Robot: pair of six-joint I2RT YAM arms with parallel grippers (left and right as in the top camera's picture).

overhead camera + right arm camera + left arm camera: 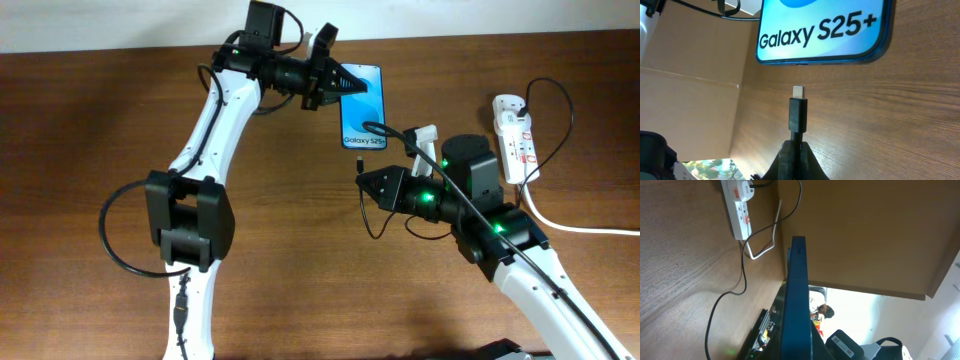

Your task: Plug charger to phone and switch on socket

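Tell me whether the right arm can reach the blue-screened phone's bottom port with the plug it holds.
Probably yes. The right gripper holds the black cable's plug tip pointing at the bottom edge of the blue-framed blue-screened smartphone, with only bare wooden table between them.

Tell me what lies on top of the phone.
A loop of the right arm's own cable crosses over the phone screen's lower part. The left pincer overlaps its upper left edge, leaving that corner in view. Whether the loop touches the screen cannot be told.
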